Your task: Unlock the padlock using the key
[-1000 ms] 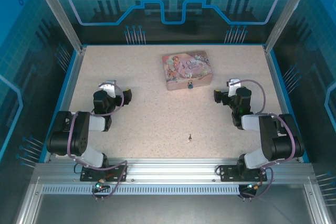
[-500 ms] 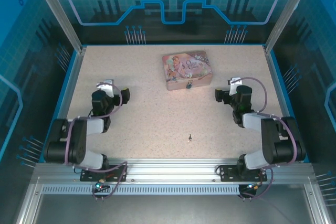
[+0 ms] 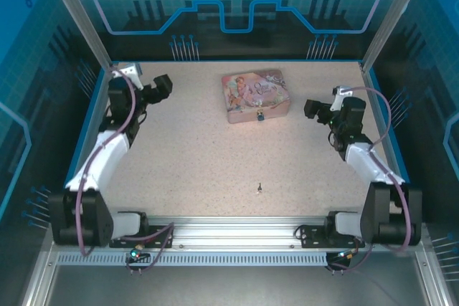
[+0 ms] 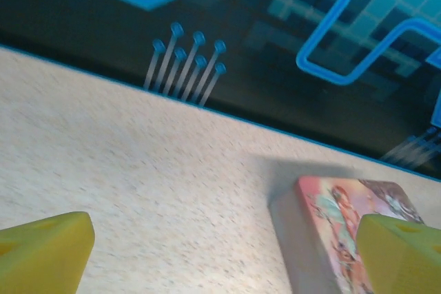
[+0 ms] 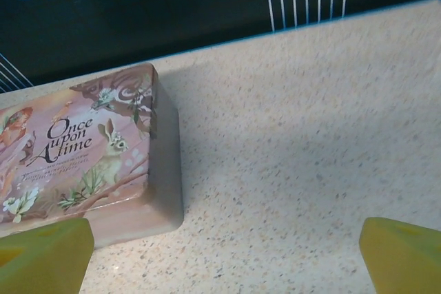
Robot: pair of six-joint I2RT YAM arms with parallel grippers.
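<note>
The tiny blue padlock (image 3: 259,115) hangs at the front face of the pink tin box (image 3: 254,94) near the back of the table. The small grey key (image 3: 259,188) lies alone on the table near the front middle, far from both arms. My left gripper (image 3: 162,87) is raised at the back left, open, its yellow fingertips (image 4: 43,251) wide apart over bare table with the pink tin box (image 4: 348,235) ahead. My right gripper (image 3: 313,109) is open to the right of the box, its fingertips (image 5: 403,253) spread, the pink tin box (image 5: 86,160) at its left.
The speckled table (image 3: 201,155) is ringed by a blue rim and dark glowing walls (image 3: 229,26). An aluminium rail (image 3: 237,238) runs along the near edge where both arm bases are bolted.
Both arms have unfolded and reached toward the back: the left gripper swung far up to the back-left corner, the right one rose to beside the box. Key and padlock have not moved.
</note>
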